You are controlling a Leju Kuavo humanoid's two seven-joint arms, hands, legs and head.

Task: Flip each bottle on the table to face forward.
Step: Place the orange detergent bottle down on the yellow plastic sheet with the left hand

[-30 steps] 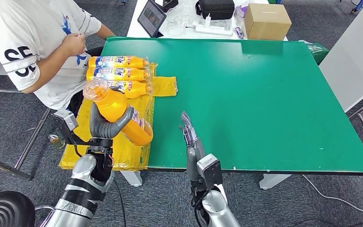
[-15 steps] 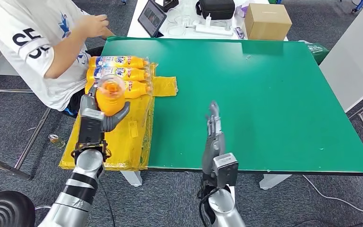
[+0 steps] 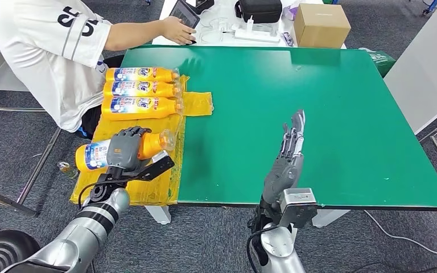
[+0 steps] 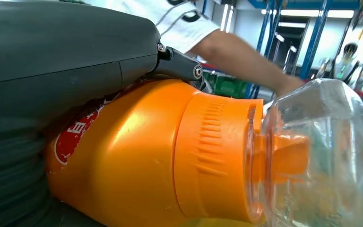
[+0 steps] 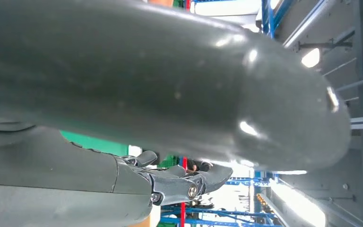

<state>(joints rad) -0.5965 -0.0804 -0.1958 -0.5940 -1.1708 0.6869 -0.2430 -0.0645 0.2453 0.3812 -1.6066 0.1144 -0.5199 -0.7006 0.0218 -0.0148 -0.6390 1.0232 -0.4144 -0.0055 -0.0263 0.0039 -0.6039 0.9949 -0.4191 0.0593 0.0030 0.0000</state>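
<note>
Left hand (image 3: 124,152): your fingers wrap the orange bottle (image 3: 148,145) held sideways above the yellow sheet (image 3: 162,182).
Right hand (image 3: 287,152): fingers extended, holding nothing, over the green bench (image 3: 330,114).

The right hand (image 5: 137,137) loomed close, its thick grey thumb (image 5: 170,80) crossing most of the picture above darker fingers (image 5: 189,182), with a strip of green table (image 5: 94,143) and blue racking (image 5: 212,208) behind.
</note>
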